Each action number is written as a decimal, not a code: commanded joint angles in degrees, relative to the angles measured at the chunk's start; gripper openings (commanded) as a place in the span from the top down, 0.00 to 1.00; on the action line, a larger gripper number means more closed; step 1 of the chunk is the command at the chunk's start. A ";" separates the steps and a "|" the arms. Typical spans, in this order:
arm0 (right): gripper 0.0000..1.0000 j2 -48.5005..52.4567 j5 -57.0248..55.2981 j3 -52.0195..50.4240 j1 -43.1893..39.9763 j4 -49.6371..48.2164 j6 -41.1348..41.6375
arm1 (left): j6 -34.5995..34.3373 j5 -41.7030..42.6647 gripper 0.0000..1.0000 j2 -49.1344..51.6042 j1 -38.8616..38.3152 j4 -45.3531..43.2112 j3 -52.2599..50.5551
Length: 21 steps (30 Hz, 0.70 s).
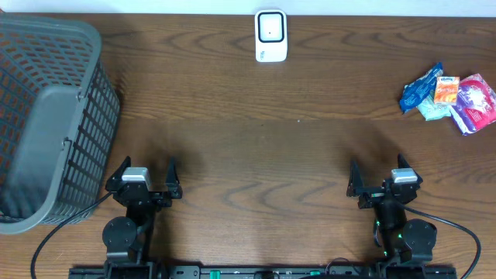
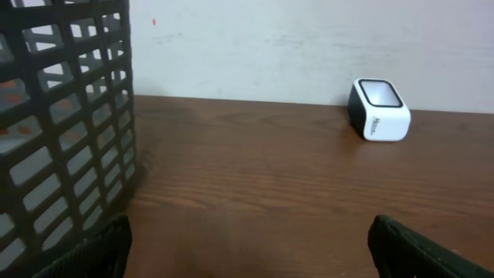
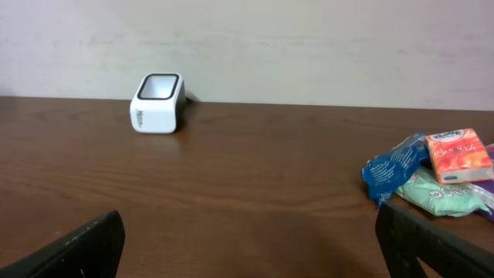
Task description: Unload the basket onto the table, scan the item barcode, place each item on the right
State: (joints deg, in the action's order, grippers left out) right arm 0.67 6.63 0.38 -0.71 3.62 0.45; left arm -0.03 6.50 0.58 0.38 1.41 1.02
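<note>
a: fig. 1, what carries the objects?
b: a dark brown, wood-grain counter [image 1: 263, 147], seen from above.
a: and what lies on it?
b: left, a grey mesh basket [image 1: 93, 132]. far edge, centre, a white scanner [image 1: 270, 36] with a dark window. right, a touching cluster: a blue packet [image 1: 419, 89], an orange packet [image 1: 446, 89], a pale green packet [image 1: 434, 111] and a purple packet [image 1: 474, 105].
a: spacing?
b: the three groups lie well apart.

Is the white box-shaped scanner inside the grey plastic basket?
No, the scanner stands on the brown wooden table, apart from the basket.
</note>
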 commanded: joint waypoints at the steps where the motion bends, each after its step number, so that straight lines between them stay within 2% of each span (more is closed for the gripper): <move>1: 0.01 -0.35 0.35 -0.02 -0.70 0.24 0.79 | -0.87 0.15 0.02 -0.52 0.28 2.64 -0.79; 21: 0.01 -0.35 0.35 -0.02 -0.70 0.24 0.79 | 0.44 0.31 0.02 -0.52 0.31 2.43 -0.79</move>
State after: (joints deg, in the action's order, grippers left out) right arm 0.67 6.66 0.38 -0.71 3.64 0.45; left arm -0.12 6.02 0.58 0.38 1.54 1.10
